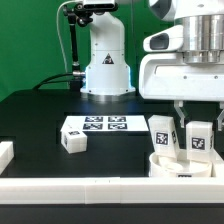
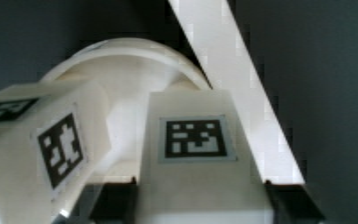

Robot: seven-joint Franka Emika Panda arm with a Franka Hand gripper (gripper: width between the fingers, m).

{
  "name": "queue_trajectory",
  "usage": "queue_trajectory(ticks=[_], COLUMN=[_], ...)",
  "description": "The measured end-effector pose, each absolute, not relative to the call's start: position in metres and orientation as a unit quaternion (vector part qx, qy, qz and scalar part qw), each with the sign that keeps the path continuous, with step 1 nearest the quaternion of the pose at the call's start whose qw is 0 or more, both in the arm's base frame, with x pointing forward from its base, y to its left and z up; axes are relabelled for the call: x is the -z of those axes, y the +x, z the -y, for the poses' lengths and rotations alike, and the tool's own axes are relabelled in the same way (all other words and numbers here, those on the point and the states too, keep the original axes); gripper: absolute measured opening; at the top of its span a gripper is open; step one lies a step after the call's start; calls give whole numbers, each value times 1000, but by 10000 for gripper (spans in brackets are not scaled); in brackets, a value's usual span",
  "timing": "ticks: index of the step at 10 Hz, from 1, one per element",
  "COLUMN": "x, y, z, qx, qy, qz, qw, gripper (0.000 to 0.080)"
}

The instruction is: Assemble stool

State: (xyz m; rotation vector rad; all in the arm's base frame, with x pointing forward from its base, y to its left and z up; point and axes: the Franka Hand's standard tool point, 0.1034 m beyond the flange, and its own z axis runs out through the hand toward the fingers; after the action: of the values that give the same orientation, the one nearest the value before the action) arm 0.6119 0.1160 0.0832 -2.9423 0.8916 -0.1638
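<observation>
— How was the gripper (image 2: 201, 203) set?
— Barely spread: its dark fingers (image 2: 114, 206) lay against both sides of the upright leg (image 2: 195, 140), pinching it.
— And the stool?
— The round seat (image 1: 186, 168) sat at the exterior view's right. A second leg (image 1: 160, 136) stood just beside the pinched one. A loose leg (image 1: 72, 142) lay well apart, near the marker board (image 1: 97, 125).

Rises from a white base (image 1: 106, 68) at upper centre of the exterior view. Hangs the gripper (image 1: 196, 120) straight down at the exterior view's right. Holds the fingers (image 2: 108, 205) parted; they are pressing on the upright leg.
</observation>
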Motion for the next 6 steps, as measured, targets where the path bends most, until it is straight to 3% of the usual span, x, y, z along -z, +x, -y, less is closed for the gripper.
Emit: queue_trajectory(ticks=[6], x=[-82], y=[611], z=[-116], qx=[32], qy=[-835], qz=[-545], qw=[66], gripper=[337])
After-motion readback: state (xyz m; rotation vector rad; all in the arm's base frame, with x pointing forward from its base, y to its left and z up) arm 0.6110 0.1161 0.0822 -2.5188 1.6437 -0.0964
